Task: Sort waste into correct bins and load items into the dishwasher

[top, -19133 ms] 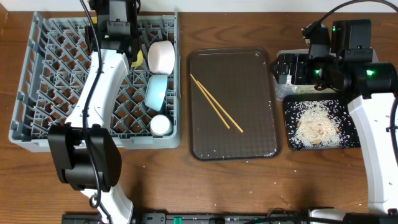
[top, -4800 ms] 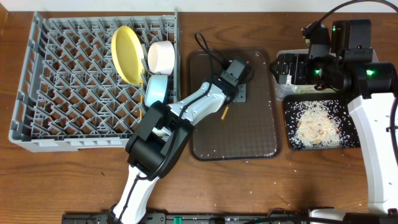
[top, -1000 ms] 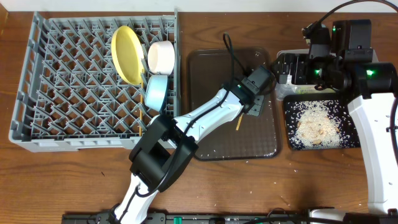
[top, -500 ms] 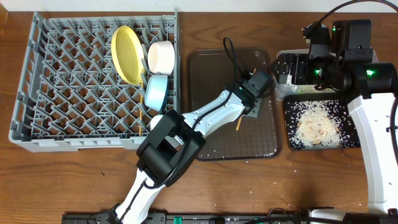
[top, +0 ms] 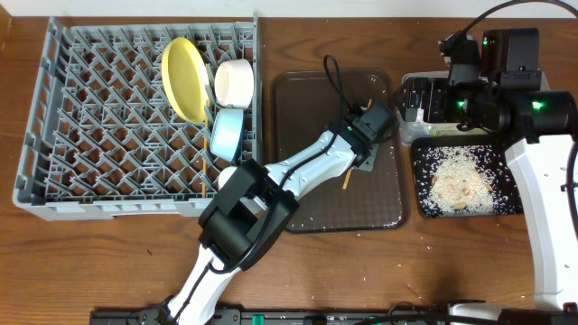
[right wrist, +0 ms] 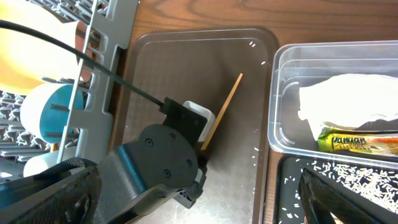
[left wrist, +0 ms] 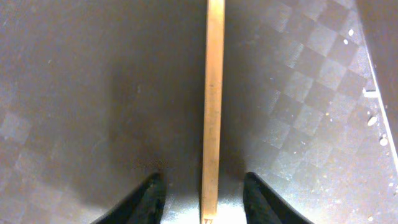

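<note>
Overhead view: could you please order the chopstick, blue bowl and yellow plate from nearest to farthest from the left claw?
1. Chopstick: right at the left claw.
2. Blue bowl: at the rack's right edge.
3. Yellow plate: further left in the rack.

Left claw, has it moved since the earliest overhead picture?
Yes. The left claw has gone right, from over the grey dish rack to the brown serving tray, now straddling a chopstick.

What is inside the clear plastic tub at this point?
The clear tub holds a crumpled white napkin with a yellow-green printed wrapper beside it. Anything beneath the napkin is covered, and the tub's far end runs out of the right wrist view.
</note>
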Controlling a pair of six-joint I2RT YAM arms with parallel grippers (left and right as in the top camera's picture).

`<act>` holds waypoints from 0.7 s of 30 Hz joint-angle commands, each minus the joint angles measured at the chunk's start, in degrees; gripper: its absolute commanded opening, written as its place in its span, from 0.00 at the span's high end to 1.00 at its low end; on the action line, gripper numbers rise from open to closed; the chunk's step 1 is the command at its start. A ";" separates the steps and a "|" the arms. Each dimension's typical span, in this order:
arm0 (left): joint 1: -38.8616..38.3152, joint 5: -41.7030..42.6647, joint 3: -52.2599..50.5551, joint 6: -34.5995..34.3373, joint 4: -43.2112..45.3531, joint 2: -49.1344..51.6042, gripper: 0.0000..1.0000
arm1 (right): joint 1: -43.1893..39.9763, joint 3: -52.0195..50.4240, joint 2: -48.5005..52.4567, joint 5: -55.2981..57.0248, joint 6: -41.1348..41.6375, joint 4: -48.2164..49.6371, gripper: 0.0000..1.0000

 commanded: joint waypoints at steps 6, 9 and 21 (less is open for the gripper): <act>-1.20 -0.70 -0.13 0.15 -0.22 2.34 0.81 | 0.15 0.07 0.33 -0.50 0.02 -0.09 0.01; -1.20 -0.68 -0.13 0.15 -0.24 2.34 0.81 | 0.15 0.07 0.33 -0.48 0.02 -0.09 0.01; -1.20 -1.42 -0.11 0.31 -0.94 2.34 0.92 | 0.15 0.07 0.33 -0.50 0.02 -0.09 0.01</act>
